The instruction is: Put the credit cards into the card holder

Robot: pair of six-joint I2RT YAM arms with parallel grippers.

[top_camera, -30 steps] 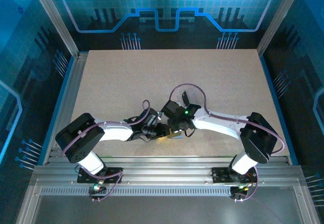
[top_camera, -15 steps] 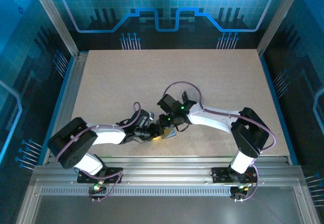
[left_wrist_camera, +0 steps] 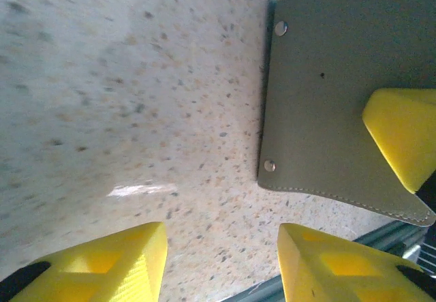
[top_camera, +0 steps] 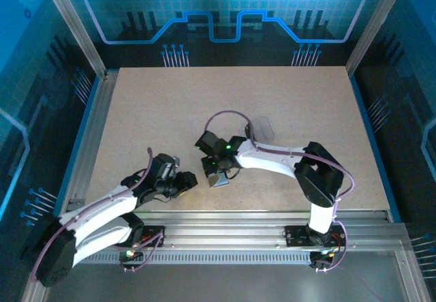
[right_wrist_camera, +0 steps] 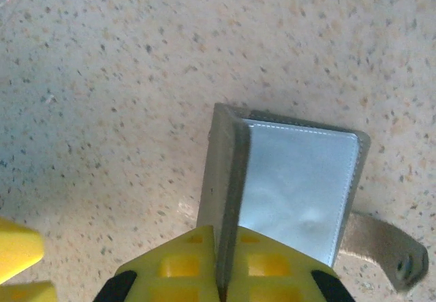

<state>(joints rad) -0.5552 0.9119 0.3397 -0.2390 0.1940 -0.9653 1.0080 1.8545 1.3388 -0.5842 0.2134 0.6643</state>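
Top external view: the card holder (top_camera: 221, 178) lies near the front edge of the table (top_camera: 170, 104), with the right gripper (top_camera: 215, 170) on it. The left gripper (top_camera: 187, 180) hangs just to the holder's left, apart from it. A clear plastic box (top_camera: 263, 126) sits behind and to the right of the holder, well apart. Its contents are too faint to tell.

The left wrist view adds the holder's outer face (left_wrist_camera: 320, 91). It is grey-green with stitching along the edge and two small metal studs (left_wrist_camera: 281, 26) on the side nearest the left gripper (left_wrist_camera: 221, 240). That gripper's yellow fingers (left_wrist_camera: 129, 264) are spread wide over bare table, holding nothing. One yellow finger of the right gripper (left_wrist_camera: 402, 138) rests against the holder's face.

The right wrist view shows the inside most clearly. The holder (right_wrist_camera: 293, 186) is folded partly open, one panel on edge at its left and a pale silver inner panel beside it. A strap (right_wrist_camera: 381, 247) with a snap trails from its lower right corner. The right gripper (right_wrist_camera: 226, 244) is clamped on the standing panel, one finger on each side. Whether a card sits in the holder cannot be told.
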